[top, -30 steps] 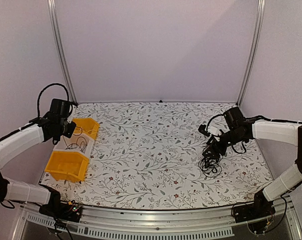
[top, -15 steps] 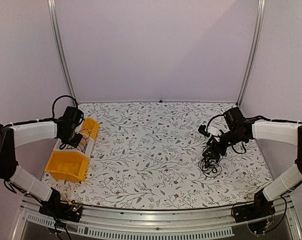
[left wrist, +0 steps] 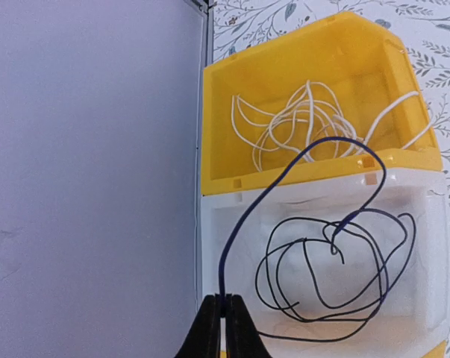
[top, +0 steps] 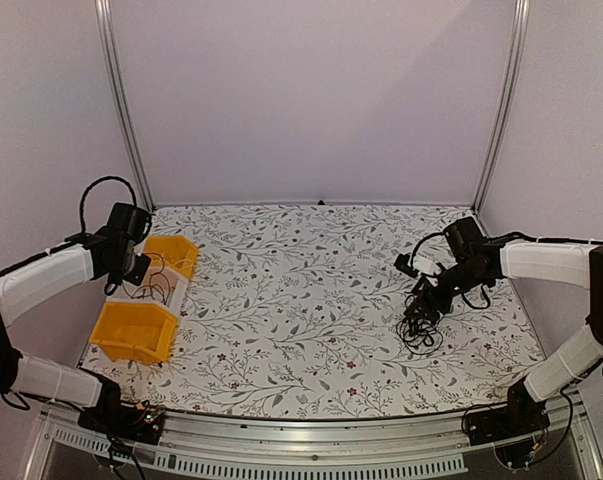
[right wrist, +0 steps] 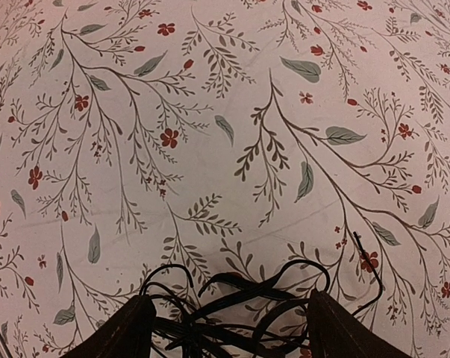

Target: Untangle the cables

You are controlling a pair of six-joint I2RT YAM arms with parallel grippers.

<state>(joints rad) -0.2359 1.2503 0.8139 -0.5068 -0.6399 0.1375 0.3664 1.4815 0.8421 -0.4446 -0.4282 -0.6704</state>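
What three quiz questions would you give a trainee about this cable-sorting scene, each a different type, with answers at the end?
1. True or false: the left tool is shut on the dark cable whose loops lie in the white bin.
2. Multiple choice: where is the white cable? A, in the far yellow bin. B, in the white bin. C, on the table.
3. Short answer: which tool has the tangled black cables between its fingers?

Key: 1 true. 2 A. 3 the right tool.
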